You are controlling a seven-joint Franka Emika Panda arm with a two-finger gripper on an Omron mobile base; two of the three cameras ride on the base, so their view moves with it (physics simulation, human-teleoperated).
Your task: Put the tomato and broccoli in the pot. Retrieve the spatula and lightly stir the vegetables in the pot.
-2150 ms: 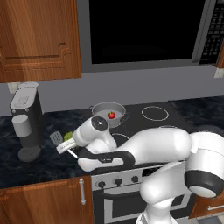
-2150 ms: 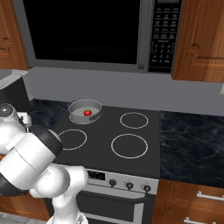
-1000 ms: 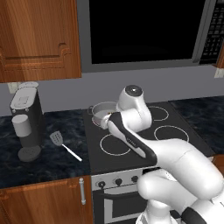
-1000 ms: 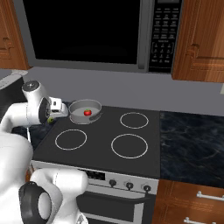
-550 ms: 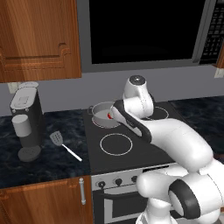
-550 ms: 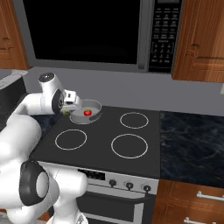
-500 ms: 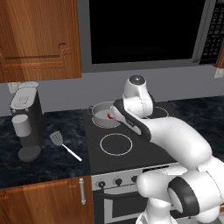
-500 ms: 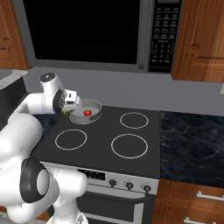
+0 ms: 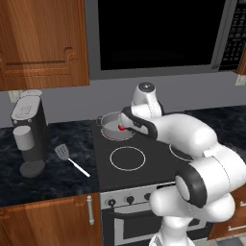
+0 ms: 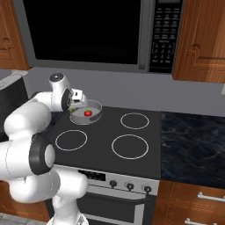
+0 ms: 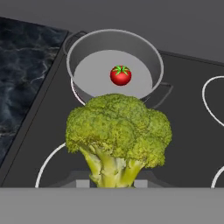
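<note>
The jaws grip the broccoli (image 11: 118, 131) by its stem, near the pot (image 11: 151, 59) holding the tomato (image 11: 120, 75). Early release risks dropping it on the stove, short of the rim.

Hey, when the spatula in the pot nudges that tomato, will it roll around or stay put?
The tomato looks round and smooth, so it would probably roll easily. It sits on the pot's flat floor, so the low wall should likely stop it.
</note>
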